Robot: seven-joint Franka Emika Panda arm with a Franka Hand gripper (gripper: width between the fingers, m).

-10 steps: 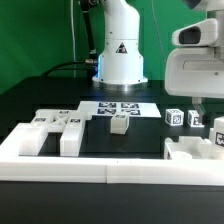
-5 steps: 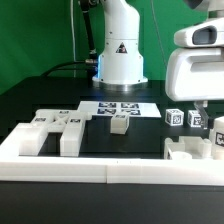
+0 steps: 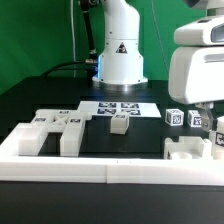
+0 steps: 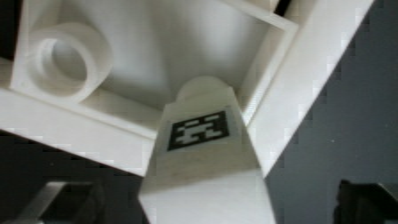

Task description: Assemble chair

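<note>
The chair is lying in pieces on the black counter [image 3: 145,140]. A broad slotted slab [image 3: 52,128] is sitting at about nine o'clock in the exterior view, and a small block [image 3: 120,123] is standing near the middle. The tagged cubes [image 3: 175,117] are waiting at three o'clock, with a pocketed part [image 3: 188,150] resting just in front of them, toward four o'clock. By my reckoning one leg is already set in the pocketed part.

The arm [image 3: 198,65] is hanging over that three o'clock cluster, its jaws spread wide and gripping nothing. In the wrist view a long tagged piece [image 4: 199,135] is standing upright right under the camera, beside a part with a round hole [image 4: 68,62]. I can't say for sure which of the crowded pieces these are.

Farther off, the marker board [image 3: 120,107] is lying at twelve o'clock before the robot's base [image 3: 120,55], and a low white wall [image 3: 100,165] is running along six o'clock.

The crowding is what's worrying me. Coming down even slightly off-centre, one finger could be landing on a neighbouring cube and shoving it. Or the jaws could be closing askew and twisting the piece out of line.
</note>
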